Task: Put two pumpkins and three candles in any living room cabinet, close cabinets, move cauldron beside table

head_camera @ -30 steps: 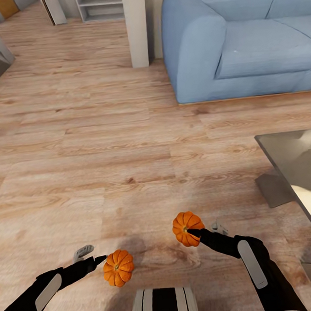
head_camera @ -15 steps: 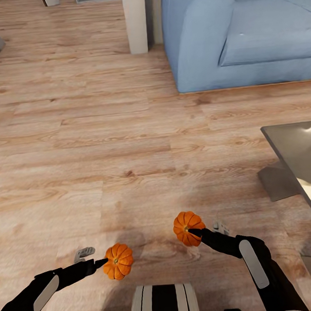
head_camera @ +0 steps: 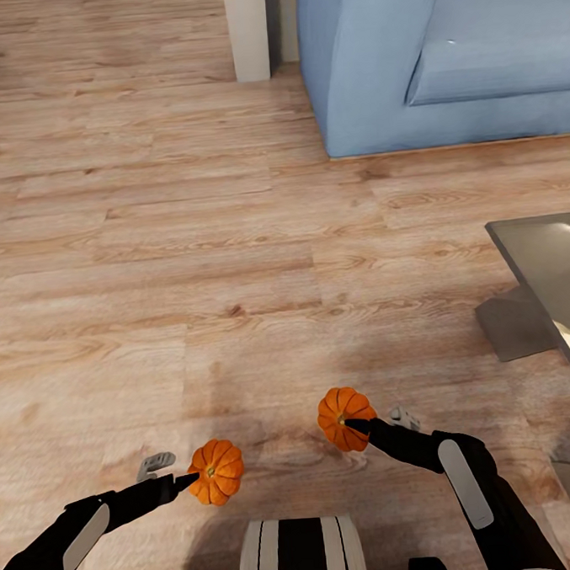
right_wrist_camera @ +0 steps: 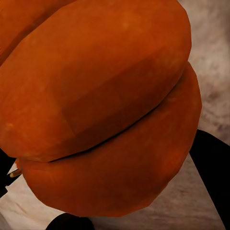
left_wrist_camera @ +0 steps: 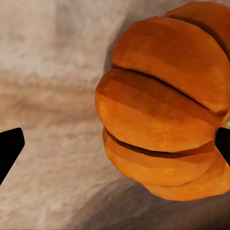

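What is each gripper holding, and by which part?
Left gripper holds nothing, open at one pumpkin on the floor; right gripper grips the other pumpkin by its ribbed side.

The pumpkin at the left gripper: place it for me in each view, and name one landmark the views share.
Head view: the left-hand pumpkin sits low, left of centre, at the left gripper tip.
Left wrist view: the same pumpkin looms large, beside one dark finger.
Right wrist view: not in it; the orange mass there is the other pumpkin.
Shared landmark: the wooden floor.

Light wood-plank floor [head_camera: 191,265], a blue sofa [head_camera: 440,65] beyond, beside what looks like a pale pillar [head_camera: 246,30].
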Available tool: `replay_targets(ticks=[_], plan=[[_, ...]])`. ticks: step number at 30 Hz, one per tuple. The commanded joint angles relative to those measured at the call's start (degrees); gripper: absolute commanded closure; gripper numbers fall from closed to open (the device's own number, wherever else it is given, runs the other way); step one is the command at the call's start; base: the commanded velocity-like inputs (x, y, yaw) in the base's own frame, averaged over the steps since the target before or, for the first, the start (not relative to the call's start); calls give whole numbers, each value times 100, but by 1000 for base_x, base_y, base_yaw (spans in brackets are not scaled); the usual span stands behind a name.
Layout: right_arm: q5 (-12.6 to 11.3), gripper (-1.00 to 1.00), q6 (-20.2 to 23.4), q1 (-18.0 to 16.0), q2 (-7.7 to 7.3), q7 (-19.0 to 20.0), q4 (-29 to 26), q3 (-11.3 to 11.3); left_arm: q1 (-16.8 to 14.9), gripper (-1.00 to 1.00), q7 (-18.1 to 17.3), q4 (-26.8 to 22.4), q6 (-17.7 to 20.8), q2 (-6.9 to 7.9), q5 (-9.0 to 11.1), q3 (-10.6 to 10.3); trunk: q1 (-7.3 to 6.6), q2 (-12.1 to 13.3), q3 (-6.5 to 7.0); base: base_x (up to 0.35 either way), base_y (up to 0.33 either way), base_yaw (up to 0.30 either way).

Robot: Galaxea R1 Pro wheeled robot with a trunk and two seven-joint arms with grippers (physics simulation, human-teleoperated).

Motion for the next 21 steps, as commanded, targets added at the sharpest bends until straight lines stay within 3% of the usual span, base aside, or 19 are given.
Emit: replay_targets(ticks=[1, 21], plan=[[38, 100, 27, -3, 2, 50, -2, -11, -3, -100, 3, -7, 36, 6, 60, -25, -1, -1, -3, 0, 0, 0], [34, 100, 23, -3, 2, 50, -2, -11, -3, -100, 10, -45, 36, -6, 60, -34, -1, -1, -3, 3, -48, 0]])
